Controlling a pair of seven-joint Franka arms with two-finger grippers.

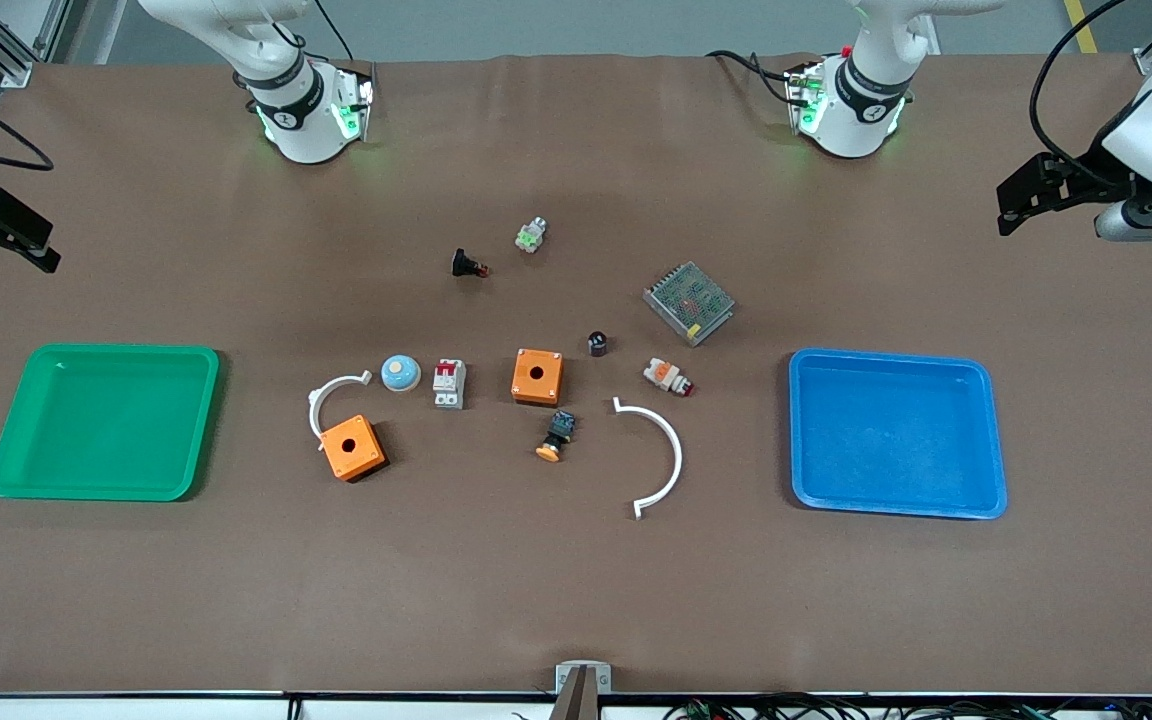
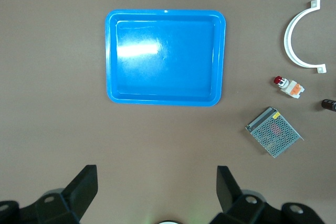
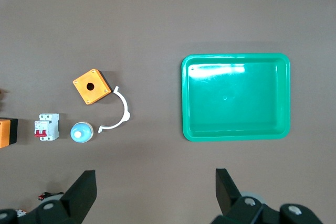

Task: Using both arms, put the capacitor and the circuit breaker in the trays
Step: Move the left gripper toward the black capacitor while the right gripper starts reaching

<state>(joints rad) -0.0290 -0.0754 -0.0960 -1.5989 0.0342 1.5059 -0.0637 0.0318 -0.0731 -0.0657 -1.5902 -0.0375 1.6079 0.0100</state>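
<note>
While both arms wait high at the table ends, nothing picked yet: first step, approach. Left gripper [image 2: 155, 195] spread wide, empty, hovering beside the blue tray [image 2: 164, 100]; right gripper [image 3: 152, 195] likewise spread, empty, beside the green tray [image 3: 236, 135]. Capacitor [image 1: 597, 343] well away from the left gripper, mid-table, past the tray: tiny black cylinder, upright. Breaker [image 3: 46, 127] well away from the right gripper, just beside the blue dome [image 3: 81, 132]: white block, red levers. Next, likely: reach inward, descend, straddle each part squarely; capacitor small, apt to roll.
</note>
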